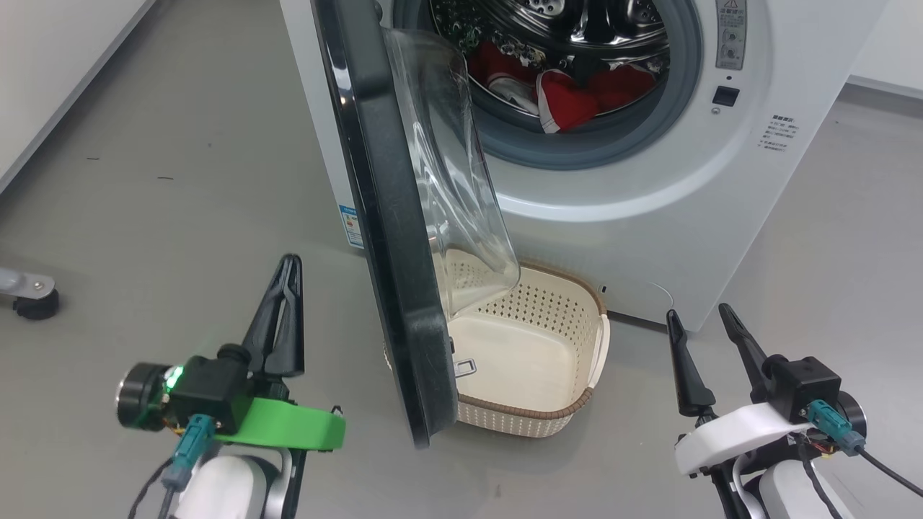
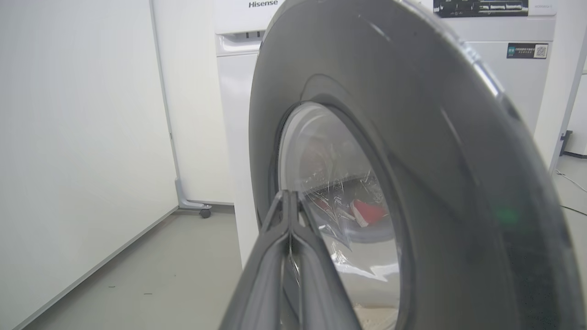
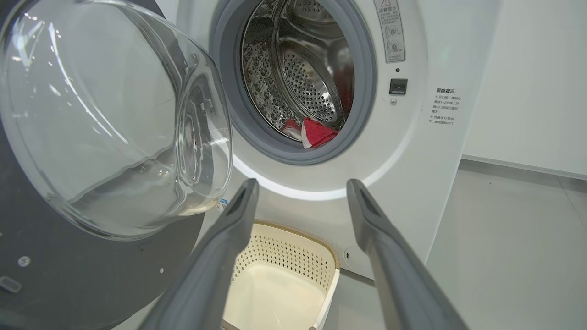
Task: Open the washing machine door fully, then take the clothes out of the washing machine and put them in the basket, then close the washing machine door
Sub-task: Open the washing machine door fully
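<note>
The washing machine (image 1: 649,180) stands with its black-rimmed door (image 1: 382,238) swung out edge-on toward me, the glass bowl (image 3: 110,119) bulging to the right. Red clothes (image 1: 570,94) lie in the steel drum (image 3: 302,78). The cream basket (image 1: 533,360) sits on the floor below the opening, partly under the door. My left gripper (image 1: 290,263) is shut with nothing in it, left of the door's outer face (image 2: 412,137). My right gripper (image 1: 698,311) stands open at the lower right, pointing at the machine's front, its fingers (image 3: 220,247) framing the basket (image 3: 284,275).
A white panel on castors (image 2: 192,137) stands left of the machine; one castor foot (image 1: 32,295) shows at the far left. Grey floor (image 1: 180,180) spreads left of the door and to the machine's right (image 1: 829,238). A cable (image 2: 571,181) lies on the floor at the far right.
</note>
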Motion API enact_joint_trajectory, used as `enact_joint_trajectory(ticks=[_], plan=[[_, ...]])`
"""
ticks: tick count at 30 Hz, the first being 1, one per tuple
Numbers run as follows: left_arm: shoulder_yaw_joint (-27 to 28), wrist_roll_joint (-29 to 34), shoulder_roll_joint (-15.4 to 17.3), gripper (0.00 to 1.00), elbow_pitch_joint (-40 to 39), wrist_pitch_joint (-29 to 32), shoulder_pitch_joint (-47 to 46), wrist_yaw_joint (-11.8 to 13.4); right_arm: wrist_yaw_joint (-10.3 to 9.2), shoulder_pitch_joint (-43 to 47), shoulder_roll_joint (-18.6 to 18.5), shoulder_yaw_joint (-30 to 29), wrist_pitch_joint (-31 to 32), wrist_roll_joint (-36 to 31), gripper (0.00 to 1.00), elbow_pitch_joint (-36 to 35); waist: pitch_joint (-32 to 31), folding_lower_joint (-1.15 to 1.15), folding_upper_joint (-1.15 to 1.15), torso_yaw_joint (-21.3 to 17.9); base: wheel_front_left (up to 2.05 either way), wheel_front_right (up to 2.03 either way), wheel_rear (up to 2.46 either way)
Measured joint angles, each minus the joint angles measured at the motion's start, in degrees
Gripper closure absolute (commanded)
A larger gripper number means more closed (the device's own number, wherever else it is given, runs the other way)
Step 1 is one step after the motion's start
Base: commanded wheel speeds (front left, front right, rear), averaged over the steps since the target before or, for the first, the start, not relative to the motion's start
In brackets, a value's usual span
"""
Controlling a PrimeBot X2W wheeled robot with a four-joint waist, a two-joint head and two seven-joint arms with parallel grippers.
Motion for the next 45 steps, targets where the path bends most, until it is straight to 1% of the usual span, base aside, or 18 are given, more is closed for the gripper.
enact_joint_trajectory(ticks=[6, 11, 14, 18, 25, 29, 31, 33, 39, 43, 45], plan=[[0.3, 2.8, 0.0, 1.00, -9.8, 0.0, -2.7, 0.0, 0.55, 0.1, 0.5, -0.1, 0.0, -0.8, 0.00, 0.0, -0.4, 0.00, 0.00, 0.2, 0.00, 0.00, 0.00], [-1.0, 3.9, 0.0, 1.00, -17.6, -0.1, -4.4, 0.0, 0.91, 0.5, 0.8, -0.4, 0.0, -1.3, 0.00, 0.0, -0.7, 0.00, 0.00, 0.3, 0.00, 0.00, 0.00], [-3.4, 4.0, 0.0, 1.00, -20.8, -0.1, -4.6, -0.3, 1.11, 1.0, 1.0, -0.4, 0.0, -1.4, 0.00, 0.2, -1.0, 0.00, 0.00, 0.3, 0.00, 0.00, 0.00], [-7.3, 4.0, 0.0, 1.00, -22.9, -0.1, -4.5, -1.9, 1.51, 1.2, 1.3, -0.4, 0.0, -1.9, 0.00, 0.4, -1.3, 0.00, 0.00, 0.3, 0.00, 0.00, 0.00], [-15.0, 3.1, 0.1, 1.00, -21.3, 0.1, -1.4, -5.1, 1.75, 1.3, 1.6, -0.4, 0.0, -2.3, 0.00, 0.4, -1.5, 0.00, 0.00, 0.2, 0.00, 0.00, 0.00], [-18.0, 1.9, 0.3, 1.00, -18.9, 2.3, 0.9, -6.4, 1.81, 1.7, 1.7, -0.2, 0.0, -3.3, 0.00, 0.4, -1.4, 0.00, 0.00, 0.2, 0.00, 0.00, 0.00], [-19.2, 1.1, 0.3, 1.00, -17.3, 3.9, 1.9, -7.0, 2.19, 1.8, 1.7, -0.2, 0.0, -3.3, 0.00, 0.5, -1.4, 0.00, 0.00, 0.1, 0.00, 0.00, 0.00], [-19.8, 0.7, 0.4, 1.00, -15.8, 5.3, 2.8, -7.5, 2.22, 1.8, 1.7, -0.1, 0.0, -3.4, 0.00, 0.5, -1.3, 0.00, 0.00, 0.1, 0.00, 0.00, 0.00], [-20.0, -1.0, 0.5, 1.00, -11.7, 9.0, 4.4, -7.6, 2.27, 1.8, 1.8, 0.2, 0.0, -3.8, 0.00, 0.5, -0.9, 0.00, 0.00, -0.2, 0.00, 0.00, 0.00], [-19.2, -1.4, 0.5, 1.00, -9.3, 10.5, 4.7, -7.5, 2.69, 1.8, 1.8, 0.2, 0.0, -3.9, 0.00, 0.5, -0.6, 0.00, 0.00, -0.3, 0.00, 0.00, 0.00], [-18.5, -1.7, 0.5, 1.00, -8.5, 10.7, 4.7, -7.0, 2.69, 1.8, 1.8, 0.2, 0.0, -4.0, 0.00, 0.5, -0.5, 0.00, 0.00, -0.4, 0.00, 0.00, 0.00]])
